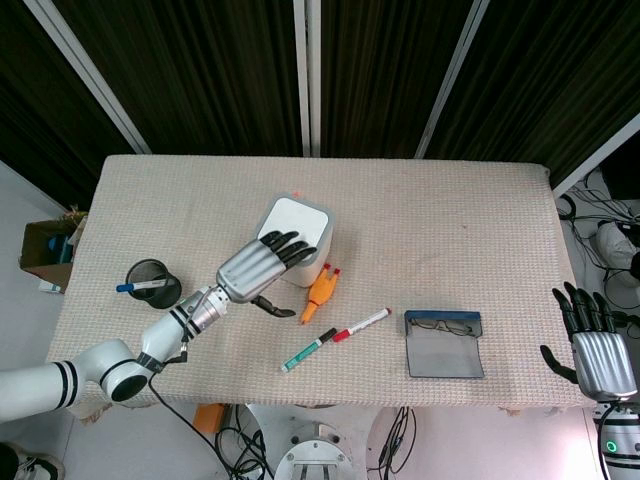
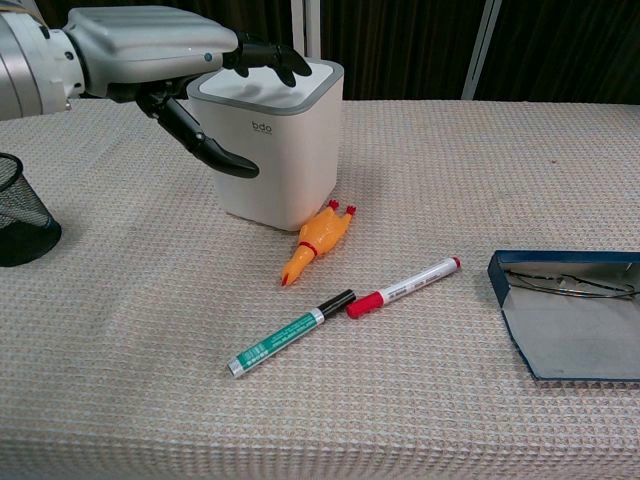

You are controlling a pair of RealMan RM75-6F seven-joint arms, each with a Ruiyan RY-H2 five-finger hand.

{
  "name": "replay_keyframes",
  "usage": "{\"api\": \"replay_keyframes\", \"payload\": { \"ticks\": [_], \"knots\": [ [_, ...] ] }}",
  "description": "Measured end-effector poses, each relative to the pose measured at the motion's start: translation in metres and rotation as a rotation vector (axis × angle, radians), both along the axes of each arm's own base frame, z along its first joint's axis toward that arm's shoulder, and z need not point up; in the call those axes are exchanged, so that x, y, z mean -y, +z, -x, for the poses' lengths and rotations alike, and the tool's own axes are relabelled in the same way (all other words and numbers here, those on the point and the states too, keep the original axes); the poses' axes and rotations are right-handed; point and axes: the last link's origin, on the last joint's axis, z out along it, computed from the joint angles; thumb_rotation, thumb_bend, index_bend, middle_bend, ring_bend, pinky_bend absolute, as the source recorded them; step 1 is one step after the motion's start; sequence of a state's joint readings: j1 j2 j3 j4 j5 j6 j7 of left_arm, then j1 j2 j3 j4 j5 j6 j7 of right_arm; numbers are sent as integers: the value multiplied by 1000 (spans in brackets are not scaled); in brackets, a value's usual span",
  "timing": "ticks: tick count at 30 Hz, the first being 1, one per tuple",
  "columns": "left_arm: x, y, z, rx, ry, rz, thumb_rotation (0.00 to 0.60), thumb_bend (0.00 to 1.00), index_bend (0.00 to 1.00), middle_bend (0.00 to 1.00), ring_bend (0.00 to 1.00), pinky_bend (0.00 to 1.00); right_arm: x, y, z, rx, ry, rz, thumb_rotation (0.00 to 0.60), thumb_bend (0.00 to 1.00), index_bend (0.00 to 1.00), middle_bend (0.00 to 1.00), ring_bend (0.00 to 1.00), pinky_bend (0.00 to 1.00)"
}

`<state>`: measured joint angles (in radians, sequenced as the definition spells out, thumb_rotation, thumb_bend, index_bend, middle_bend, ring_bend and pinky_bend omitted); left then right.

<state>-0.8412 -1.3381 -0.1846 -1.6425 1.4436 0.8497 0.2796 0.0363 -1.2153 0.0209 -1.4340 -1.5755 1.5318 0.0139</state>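
Fingers of the left hand (image 2: 165,55) lie flat and spread on the lid of the white bin (image 2: 275,140) mid-worktop, thumb hanging free, gripping nothing, while the right hand (image 1: 598,350) waits spread off the right edge.

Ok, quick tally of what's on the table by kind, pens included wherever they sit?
Markers: 3: green, red, blue one in the mesh cup
Mesh pen cup: 1
White bin, left hand resting on top: 1
Rubber chicken: 1
Blue case holding glasses: 1
Total: 7
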Motion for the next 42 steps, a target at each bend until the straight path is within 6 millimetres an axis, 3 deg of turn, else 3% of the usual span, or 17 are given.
{"api": "replay_keyframes", "payload": {
  "ticks": [21, 42],
  "knots": [
    [0, -1, 2, -30, 4, -7, 247, 88, 74, 147, 60, 190, 1, 1, -1, 11, 12, 11, 600, 206, 0, 0, 0, 0],
    [-2, -11, 8, -59, 4, -28, 249, 87, 74, 285, 60, 190, 1, -1, 4, 13, -4, 3, 600, 206, 0, 0, 0, 0]
  ]
}}
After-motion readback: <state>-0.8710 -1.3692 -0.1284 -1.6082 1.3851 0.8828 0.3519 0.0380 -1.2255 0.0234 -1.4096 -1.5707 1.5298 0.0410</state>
